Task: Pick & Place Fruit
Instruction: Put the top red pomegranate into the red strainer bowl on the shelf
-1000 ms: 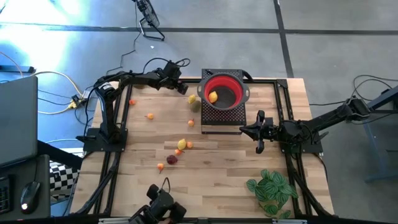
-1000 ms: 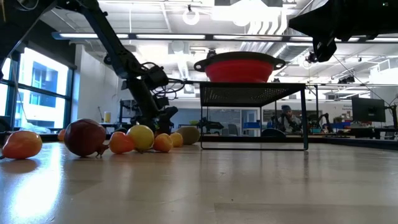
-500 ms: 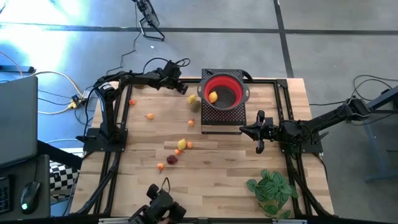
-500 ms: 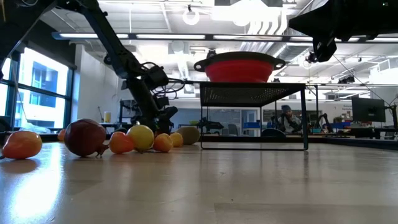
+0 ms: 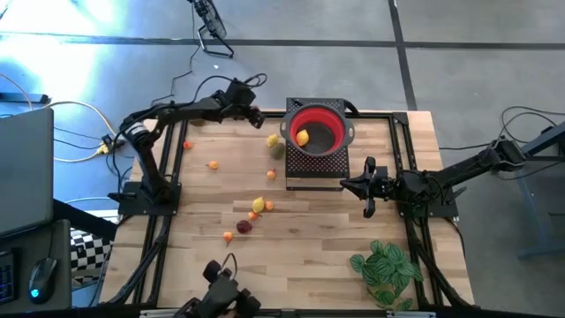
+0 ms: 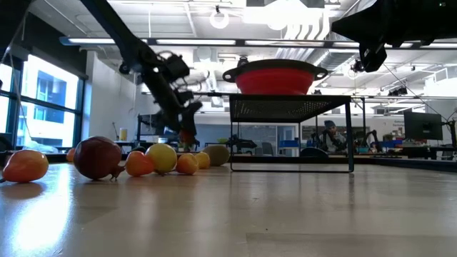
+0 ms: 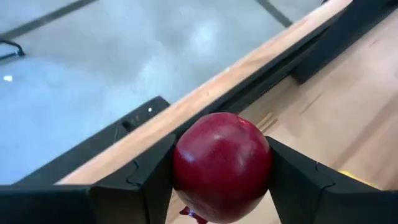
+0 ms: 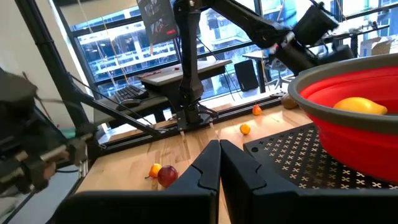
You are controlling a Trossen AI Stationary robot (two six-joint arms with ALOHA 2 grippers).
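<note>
My left gripper hangs over the table's far edge, left of the red bowl, shut on a dark red fruit. The bowl sits on a black perforated stand and holds a yellow-orange fruit. Several small fruits lie on the wood: a yellow one, a brownish-green one, orange ones and a dark red one. My right gripper waits shut, beside the stand's right side. My left gripper pinches the dark red fruit by its two opposite sides between its two fingers. The fingers slant downward, coming from the table's left. The fruit is lifted clear of the table.
A green leafy plant stands at the near right corner. Black frame rails run along the table's edges. A dark camera mount sits at the near edge. Bare wood lies between the fruits and the plant.
My left gripper has risen from the table beside the bowl, carrying the dark red fruit up clear of the wood. The right arm has kept still.
</note>
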